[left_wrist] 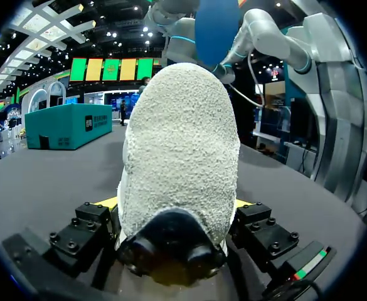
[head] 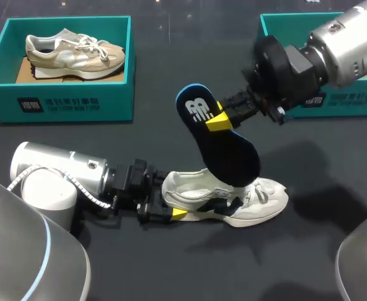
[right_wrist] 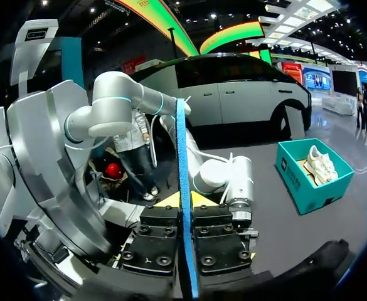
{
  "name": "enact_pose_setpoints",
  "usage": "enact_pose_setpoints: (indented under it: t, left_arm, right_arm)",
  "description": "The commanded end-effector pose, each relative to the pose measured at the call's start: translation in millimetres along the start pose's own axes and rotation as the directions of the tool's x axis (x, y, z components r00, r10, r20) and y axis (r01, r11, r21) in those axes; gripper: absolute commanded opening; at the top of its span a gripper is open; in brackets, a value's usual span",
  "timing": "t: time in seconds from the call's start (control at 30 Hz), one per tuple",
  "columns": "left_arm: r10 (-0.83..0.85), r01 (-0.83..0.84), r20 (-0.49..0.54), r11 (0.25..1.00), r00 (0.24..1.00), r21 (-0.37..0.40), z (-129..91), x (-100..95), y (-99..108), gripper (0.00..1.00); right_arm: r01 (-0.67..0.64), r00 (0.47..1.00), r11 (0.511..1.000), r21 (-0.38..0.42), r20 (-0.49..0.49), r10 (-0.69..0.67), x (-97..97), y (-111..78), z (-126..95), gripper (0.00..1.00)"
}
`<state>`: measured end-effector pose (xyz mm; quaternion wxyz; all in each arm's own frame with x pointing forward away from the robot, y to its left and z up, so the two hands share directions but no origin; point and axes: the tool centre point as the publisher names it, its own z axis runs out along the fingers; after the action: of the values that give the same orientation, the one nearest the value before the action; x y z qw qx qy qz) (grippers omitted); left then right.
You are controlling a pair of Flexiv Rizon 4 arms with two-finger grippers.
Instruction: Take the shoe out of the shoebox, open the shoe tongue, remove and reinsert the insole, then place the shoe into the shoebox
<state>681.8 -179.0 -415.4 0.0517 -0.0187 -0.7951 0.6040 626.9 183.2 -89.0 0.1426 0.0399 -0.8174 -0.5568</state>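
R jaws round insole (head: 232, 155); L jaws round shoe (head: 253, 202)

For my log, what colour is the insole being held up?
The insole is dark navy with a blue rim, clearest in the head view.

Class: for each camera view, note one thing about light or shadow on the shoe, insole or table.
Head view: soft shadows on the table right of the shoe. Left wrist view: shoe's white heel brightly lit, darker low down. Right wrist view: pale sheen on the table by the shoebox.
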Motion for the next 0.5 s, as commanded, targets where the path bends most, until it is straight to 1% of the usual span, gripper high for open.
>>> enact_pose_setpoints:
  t: [0.03, 0.4, 0.47, 0.5]
  left_arm:
    - [0.000, 0.000, 0.001, 1.000, 1.000, -0.001, -0.9, 1.6, 2.5, 0.00]
    - [0.000, 0.000, 0.001, 1.000, 1.000, -0.001, -0.9, 1.6, 2.5, 0.00]
    - [0.000, 0.000, 0.001, 1.000, 1.000, -0.001, -0.9, 1.6, 2.5, 0.00]
    - [0.000, 0.000, 0.001, 1.000, 1.000, -0.001, -0.9, 1.6, 2.5, 0.00]
  right_arm:
    - [-0.012, 0.997, 0.999, -0.043, 0.074, 0.015, 30.8, -11.1, -5.2, 0.00]
    - [-0.012, 0.997, 0.999, -0.043, 0.074, 0.015, 30.8, -11.1, -5.2, 0.00]
    - [-0.026, 0.996, 0.997, -0.072, 0.087, 0.032, 35.0, -15.7, -8.2, 0.00]
    - [-0.038, 0.993, 0.994, -0.107, 0.105, 0.049, 39.7, -19.2, -10.8, 0.00]
